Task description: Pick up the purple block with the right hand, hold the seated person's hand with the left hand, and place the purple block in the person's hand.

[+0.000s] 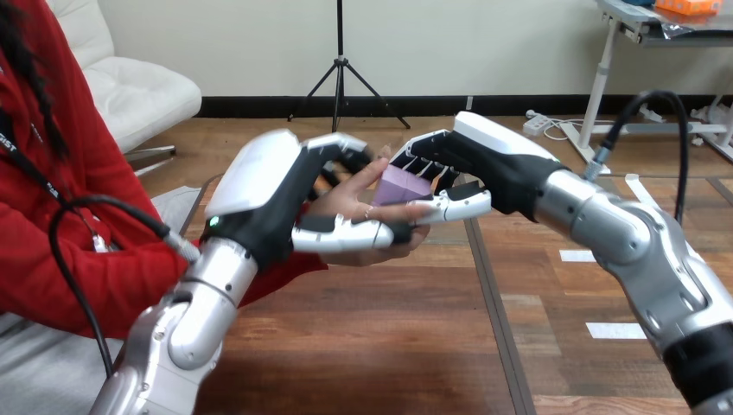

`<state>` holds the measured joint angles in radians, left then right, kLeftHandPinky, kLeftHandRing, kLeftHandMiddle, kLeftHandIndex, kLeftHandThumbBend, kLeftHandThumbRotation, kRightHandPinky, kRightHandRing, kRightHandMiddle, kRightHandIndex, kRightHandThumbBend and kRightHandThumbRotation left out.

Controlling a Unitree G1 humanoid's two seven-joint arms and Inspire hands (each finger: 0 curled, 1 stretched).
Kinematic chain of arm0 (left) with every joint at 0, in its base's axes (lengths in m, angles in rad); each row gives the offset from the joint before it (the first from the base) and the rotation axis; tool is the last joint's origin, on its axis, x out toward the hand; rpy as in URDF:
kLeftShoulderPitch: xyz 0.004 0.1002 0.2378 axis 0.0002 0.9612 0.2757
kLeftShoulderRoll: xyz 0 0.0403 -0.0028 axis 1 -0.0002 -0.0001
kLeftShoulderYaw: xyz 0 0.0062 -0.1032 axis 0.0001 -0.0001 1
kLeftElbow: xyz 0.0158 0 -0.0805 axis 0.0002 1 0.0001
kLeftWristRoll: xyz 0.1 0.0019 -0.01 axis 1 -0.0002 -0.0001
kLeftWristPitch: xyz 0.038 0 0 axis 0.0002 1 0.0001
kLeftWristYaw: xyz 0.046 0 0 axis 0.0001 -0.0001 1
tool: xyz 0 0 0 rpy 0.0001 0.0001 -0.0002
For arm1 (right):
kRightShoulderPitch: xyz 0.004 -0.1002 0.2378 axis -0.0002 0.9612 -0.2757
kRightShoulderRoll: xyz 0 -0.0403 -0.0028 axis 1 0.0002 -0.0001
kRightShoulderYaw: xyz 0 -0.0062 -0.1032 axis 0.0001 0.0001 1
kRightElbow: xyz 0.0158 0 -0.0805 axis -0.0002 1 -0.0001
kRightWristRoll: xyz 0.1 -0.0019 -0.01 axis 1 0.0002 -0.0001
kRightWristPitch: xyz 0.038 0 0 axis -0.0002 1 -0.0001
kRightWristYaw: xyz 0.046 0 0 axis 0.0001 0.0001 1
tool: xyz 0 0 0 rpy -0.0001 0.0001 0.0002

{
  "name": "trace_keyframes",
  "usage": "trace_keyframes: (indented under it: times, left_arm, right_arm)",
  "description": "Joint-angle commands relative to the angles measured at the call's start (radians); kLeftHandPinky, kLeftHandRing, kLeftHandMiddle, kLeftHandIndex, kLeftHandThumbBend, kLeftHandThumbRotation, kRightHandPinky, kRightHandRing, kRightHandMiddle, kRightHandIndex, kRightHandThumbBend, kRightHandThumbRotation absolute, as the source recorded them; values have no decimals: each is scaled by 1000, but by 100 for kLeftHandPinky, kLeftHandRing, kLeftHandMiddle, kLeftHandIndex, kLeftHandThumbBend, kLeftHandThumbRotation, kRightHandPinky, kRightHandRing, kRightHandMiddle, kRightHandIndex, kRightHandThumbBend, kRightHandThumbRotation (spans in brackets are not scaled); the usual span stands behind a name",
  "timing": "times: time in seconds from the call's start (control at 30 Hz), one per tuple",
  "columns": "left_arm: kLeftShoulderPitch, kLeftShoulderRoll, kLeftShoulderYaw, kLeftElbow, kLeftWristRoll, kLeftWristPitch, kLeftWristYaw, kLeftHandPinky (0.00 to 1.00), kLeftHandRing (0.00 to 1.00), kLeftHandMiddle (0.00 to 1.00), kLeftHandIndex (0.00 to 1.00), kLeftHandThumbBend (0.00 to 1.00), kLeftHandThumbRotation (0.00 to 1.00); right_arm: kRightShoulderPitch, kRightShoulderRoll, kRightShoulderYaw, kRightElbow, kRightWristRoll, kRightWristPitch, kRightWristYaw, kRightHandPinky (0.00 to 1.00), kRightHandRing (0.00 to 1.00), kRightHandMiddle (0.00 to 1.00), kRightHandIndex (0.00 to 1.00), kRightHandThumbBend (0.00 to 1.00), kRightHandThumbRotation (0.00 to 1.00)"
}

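My two hands meet above the bench (pixel 372 346), with one person's hand (pixel 350 201) and one purple block (pixel 402 186) between them. My left hand (pixel 277 194) is closed round the person's hand. Its fingers (pixel 341 145) curl over the top and its thumb (pixel 346 233) runs along the near side, so the person's palm lies in the space between them, turned up and toward my right hand. My right hand (pixel 493 169) comes in from the other side and grips the single purple block. Its fingers bend over the block's upper face and its thumb (pixel 458 206) presses in just below. The block sits at my right hand's fingertips, directly beside my left hand's fingertips and over the person's open palm. It appears to touch the person's fingers, though I cannot tell how much of its weight rests there. My two thumbs lie nearly end to end on the near side of the person's hand.
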<state>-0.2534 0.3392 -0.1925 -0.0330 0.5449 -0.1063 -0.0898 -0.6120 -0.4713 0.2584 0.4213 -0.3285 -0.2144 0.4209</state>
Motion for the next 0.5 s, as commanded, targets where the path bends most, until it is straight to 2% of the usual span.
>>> trace_keyframes:
  times: [0.0,0.17,0.47]
  left_arm:
    - [-43,13,31,-78,-33,-20,-12,54,65,69,70,87,96]
    - [-19,15,35,-94,-40,-14,-23,53,64,69,69,84,99]
    - [23,20,41,-108,-55,-15,-30,53,63,68,68,79,99]
  right_arm:
    - [-2,7,-66,-77,34,-36,-59,57,64,67,68,86,100]
    - [28,10,-82,-85,47,-73,-91,56,62,65,67,86,100]
    - [89,27,-124,-121,95,-77,-127,53,60,63,67,82,100]
